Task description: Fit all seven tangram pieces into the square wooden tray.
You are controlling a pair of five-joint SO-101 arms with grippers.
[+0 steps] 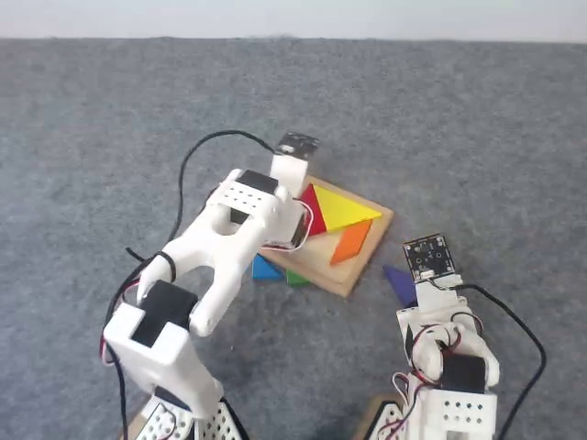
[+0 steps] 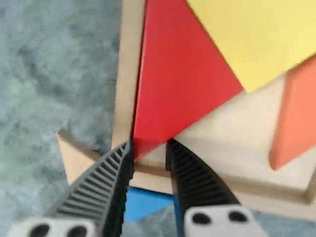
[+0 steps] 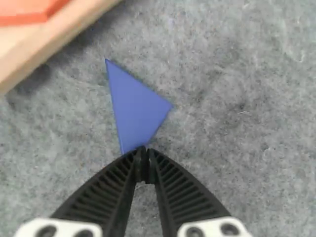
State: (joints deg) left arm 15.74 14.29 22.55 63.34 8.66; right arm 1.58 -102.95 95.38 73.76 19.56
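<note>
While the right gripper (image 3: 143,150) rests with its jaws pressed together, holding nothing, at the tip of the flat violet-blue triangular piece (image 3: 136,108) on the grey carpet (image 3: 256,74), a blue piece (image 1: 266,269) and a green piece (image 1: 295,277) lie just outside the near edge of the square wooden tray (image 2: 126,59). Over that tray hangs the left gripper (image 2: 148,148), jaws narrowly apart, astride one corner of the large red triangle (image 2: 177,84), which lies along a tray wall. Seating it well probably calls for a low, slow nudge toward that wall, leaving the large yellow triangle (image 2: 256,34) and orange piece (image 2: 296,118) beyond undisturbed.
</note>
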